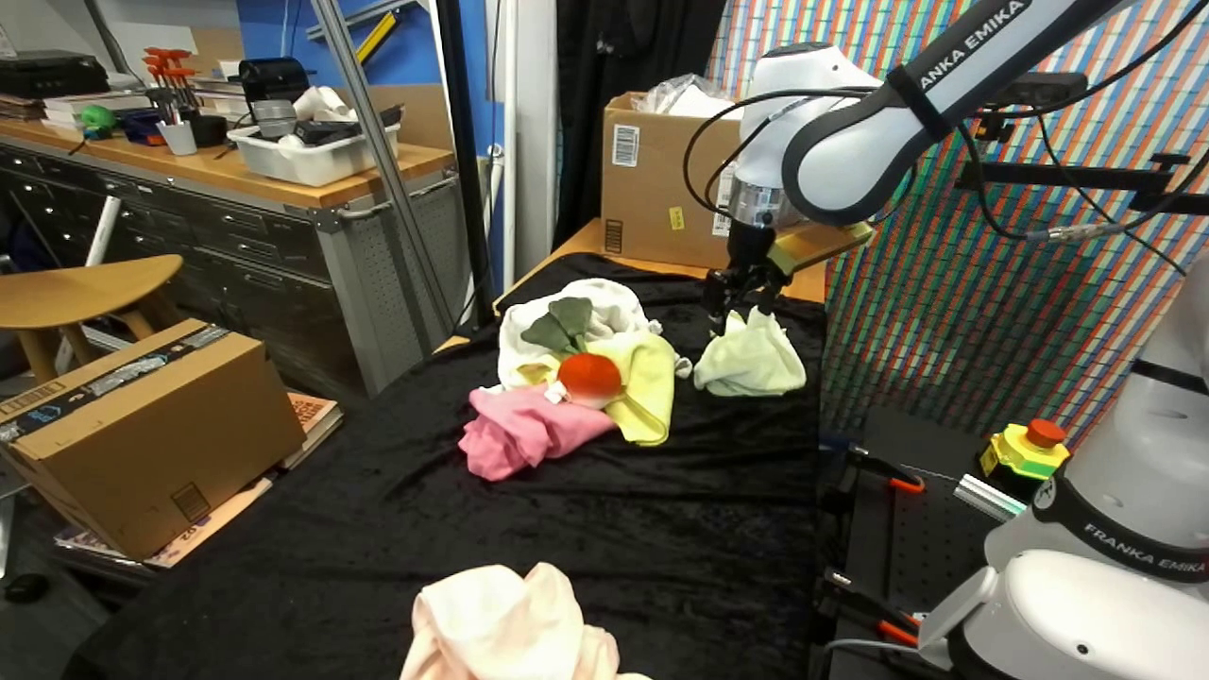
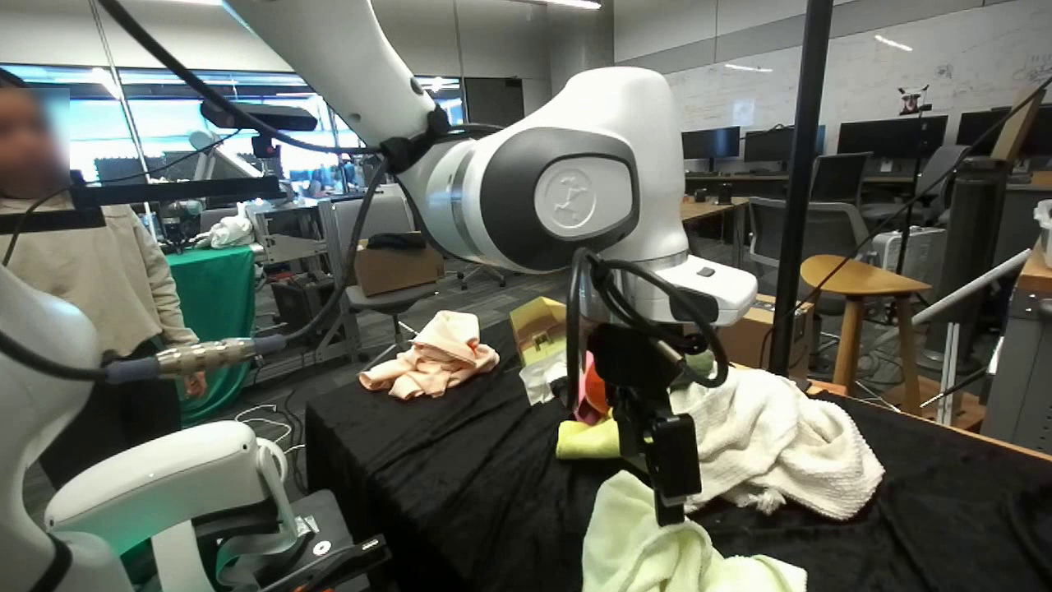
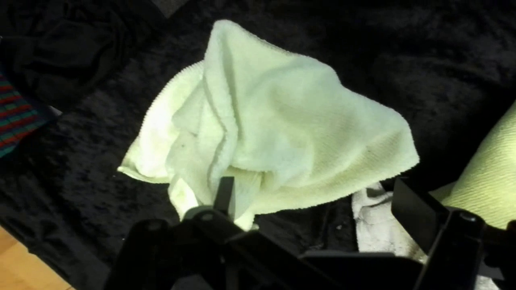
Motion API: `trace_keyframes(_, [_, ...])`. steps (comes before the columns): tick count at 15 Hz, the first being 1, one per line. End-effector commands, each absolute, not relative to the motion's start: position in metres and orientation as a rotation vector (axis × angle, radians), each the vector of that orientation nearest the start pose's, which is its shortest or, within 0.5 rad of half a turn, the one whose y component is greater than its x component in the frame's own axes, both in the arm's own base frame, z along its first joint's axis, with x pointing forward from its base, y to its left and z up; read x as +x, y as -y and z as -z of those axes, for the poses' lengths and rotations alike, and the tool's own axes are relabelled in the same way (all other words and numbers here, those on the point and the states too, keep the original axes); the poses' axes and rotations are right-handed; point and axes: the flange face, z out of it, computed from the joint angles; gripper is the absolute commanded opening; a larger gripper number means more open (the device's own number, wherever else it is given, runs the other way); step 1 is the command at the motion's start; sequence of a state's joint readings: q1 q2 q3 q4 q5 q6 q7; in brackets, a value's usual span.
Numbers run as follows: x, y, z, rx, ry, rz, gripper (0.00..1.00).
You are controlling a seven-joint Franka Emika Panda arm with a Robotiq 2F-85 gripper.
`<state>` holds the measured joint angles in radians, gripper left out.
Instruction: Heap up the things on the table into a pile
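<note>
Pile [image 1: 572,380] at mid-frame, the hand [image 3: 316,197] parted over a loose cloth beside it

The pile sits on the black-draped table [image 1: 680,529], at the centre of the frame in an exterior view. A white towel [image 1: 614,307] lies at its back and a magenta-pink cloth [image 1: 524,434] at its front. Between them, a red-and-white toy radish [image 1: 595,373] with grey-green leaves [image 1: 562,323] rests on a yellow cloth [image 1: 652,392]. Just to the right lies a crumpled pale yellow-green cloth [image 1: 751,364]; whether it touches the towel I cannot tell.

The hand points down at that cloth and is released: in the wrist view its fingers [image 3: 225,197] stand wide apart at the bottom of the frame. One overlaps the lower folds there; contact is unclear.

A pale pink cloth [image 1: 505,628] lies bunched at the bottom edge in an exterior view, well apart from the pile. Farther out, a cardboard box [image 1: 652,208] stands at upper centre, a wooden-topped workbench [image 1: 416,162] at upper left, and a red emergency-stop button [image 1: 1046,433] at right. In an exterior view a person [image 2: 99,263] in beige stands at the left edge
</note>
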<state>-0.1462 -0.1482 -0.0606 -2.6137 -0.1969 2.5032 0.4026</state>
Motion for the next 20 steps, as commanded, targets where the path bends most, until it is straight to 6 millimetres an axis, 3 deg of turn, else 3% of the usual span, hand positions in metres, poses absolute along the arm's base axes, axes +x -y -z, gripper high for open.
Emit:
trace_keyframes(1, [0.41,0.092,-0.305,-3.18,-0.805,0.114,1.0])
trace_keyframes(11, [0.409,0.087,-0.27,-3.18,-0.823,0.008,1.0])
trace_keyframes(20, [0.424,0.078,-0.242,-3.145,-0.796,0.104,1.0])
